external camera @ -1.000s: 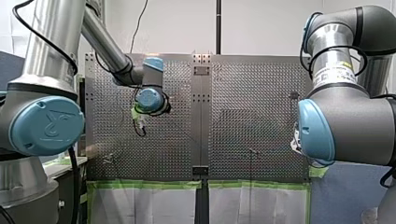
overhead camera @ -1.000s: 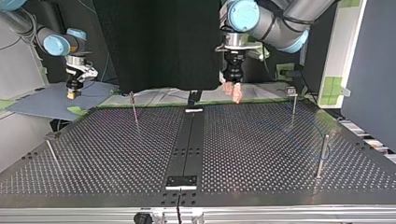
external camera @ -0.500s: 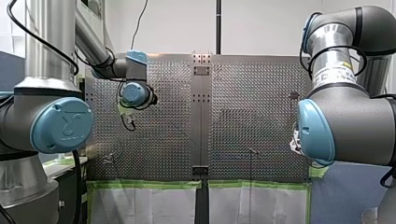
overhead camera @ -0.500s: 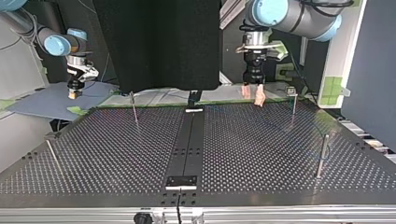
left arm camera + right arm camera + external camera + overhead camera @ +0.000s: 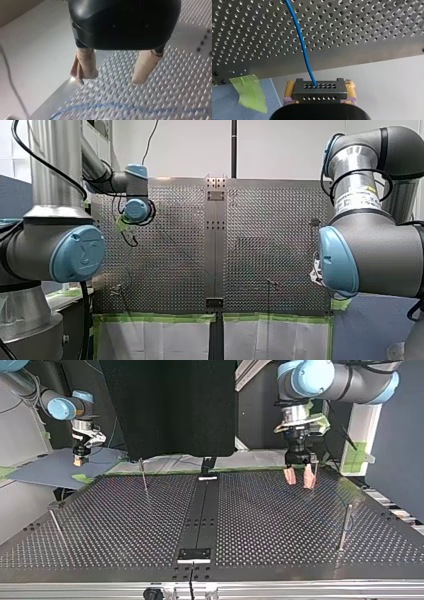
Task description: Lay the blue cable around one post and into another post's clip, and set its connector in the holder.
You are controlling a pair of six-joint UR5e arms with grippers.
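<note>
In the right wrist view my right gripper [image 5: 320, 86] is shut on a black connector block [image 5: 319, 94] with rows of small holes, its yellow pads on either side. The blue cable [image 5: 301, 42] rises from the block and runs out over the perforated plate. In the top view this gripper [image 5: 78, 461] hangs off the table's far left corner, above a grey mat. My left gripper [image 5: 298, 478] stands open over the far right of the table, beige pads apart and nothing between them. Its wrist view shows the fingers [image 5: 84, 65] spread above the plate, with the blue cable [image 5: 125, 107] lying ahead of them.
Thin metal posts stand on the perforated table [image 5: 260, 525]: one at the far left [image 5: 144, 475], one at the near left [image 5: 56, 522], one at the near right [image 5: 346, 527]. A small bracket [image 5: 194, 554] sits on the dark centre strip. Green tape [image 5: 249, 92] marks the table's edge.
My left arm has swung towards the top view's right, carrying its open gripper from near the centre strip to the far right post. My right arm has stayed still.
</note>
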